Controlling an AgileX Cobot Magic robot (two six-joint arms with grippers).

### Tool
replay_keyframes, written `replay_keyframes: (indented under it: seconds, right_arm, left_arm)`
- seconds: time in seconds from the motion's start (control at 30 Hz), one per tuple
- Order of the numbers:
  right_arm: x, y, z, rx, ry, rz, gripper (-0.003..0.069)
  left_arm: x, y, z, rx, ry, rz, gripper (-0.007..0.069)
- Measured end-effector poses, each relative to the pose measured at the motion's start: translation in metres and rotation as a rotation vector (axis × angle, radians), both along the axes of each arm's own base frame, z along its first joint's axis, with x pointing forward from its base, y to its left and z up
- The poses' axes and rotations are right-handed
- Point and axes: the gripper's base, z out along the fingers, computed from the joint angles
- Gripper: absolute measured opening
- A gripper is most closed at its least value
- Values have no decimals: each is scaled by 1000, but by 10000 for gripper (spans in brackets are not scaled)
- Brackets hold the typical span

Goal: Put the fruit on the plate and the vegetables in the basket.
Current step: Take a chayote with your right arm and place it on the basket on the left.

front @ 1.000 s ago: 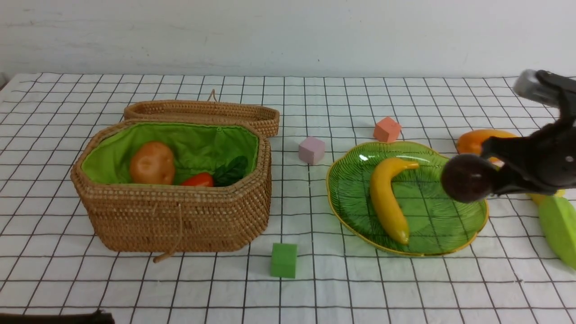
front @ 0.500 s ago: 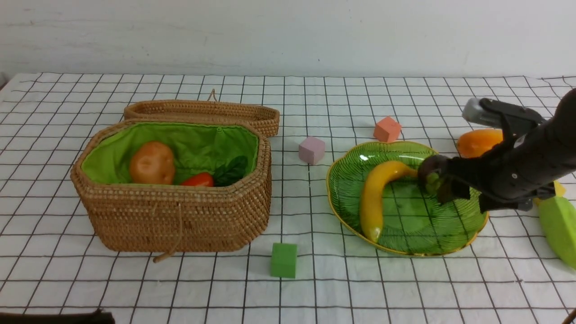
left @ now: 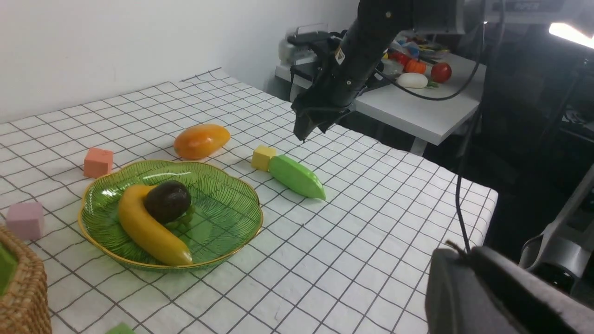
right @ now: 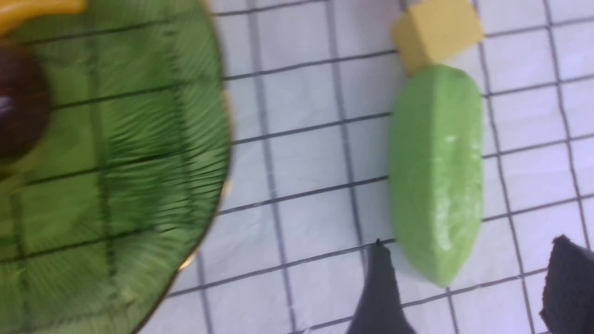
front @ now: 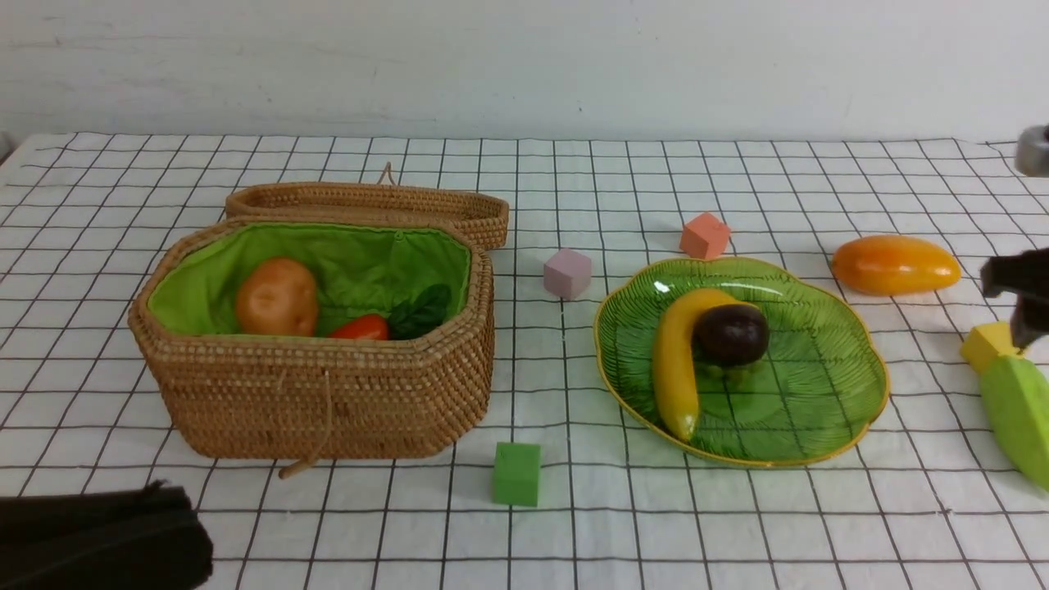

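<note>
Right gripper (right: pixel 469 253) spread, empty, over light green vegetable (right: pixel 436 171); mangosteen (front: pixel 732 333) beside banana (front: pixel 677 365) on plate (front: pixel 819 393)

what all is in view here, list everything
cloth: 1, white, black grid, on table
basket: 1, tan, green lining, left, lid open
potato: 1, brown-orange, in basket
pepper: 1, red, in basket
plate: 1, green, right of basket
banana: 1, yellow, on plate
mangosteen: 1, dark purple, on plate against banana
mango: 1, orange, on cloth beyond plate
vegetable: 1, light green, far right, touching yellow cube
cubes: 4, pink, salmon, green, yellow, on cloth
side table: 1, white, past cloth's edge
right pincer: 1, black, far right, open, empty
left pincer: 1, black, near left corner, shut
</note>
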Motion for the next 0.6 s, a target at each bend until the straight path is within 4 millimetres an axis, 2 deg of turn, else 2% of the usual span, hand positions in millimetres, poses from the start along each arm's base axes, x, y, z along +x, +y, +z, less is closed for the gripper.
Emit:
replay_keyframes:
  seconds: [0.13,0.27,0.3,0.37,0.4,0.47,0.6]
  right_arm:
    - [13,-24,-27,42,29,-79,538]
    - [24,-37,-54,62,54,-112,599]
    - [24,-37,-54,63,53,-113,599]
    - [30,-41,-72,70,87,-121,602]
    - [30,-41,-75,70,95,-120,601]
    - [35,-42,-94,78,130,-108,575]
    - [39,-41,-111,106,162,-116,519]
  left_arm:
    - [0,0,0,0,2,-2,26]
    - [0,0,0,2,4,-4,26]
    - [0,0,0,2,4,-4,26]
    - [0,0,0,3,4,-4,26]
    - [0,0,0,3,4,-4,26]
    - [0,0,0,3,4,-4,26]
    - [0,0,0,3,4,-4,26]
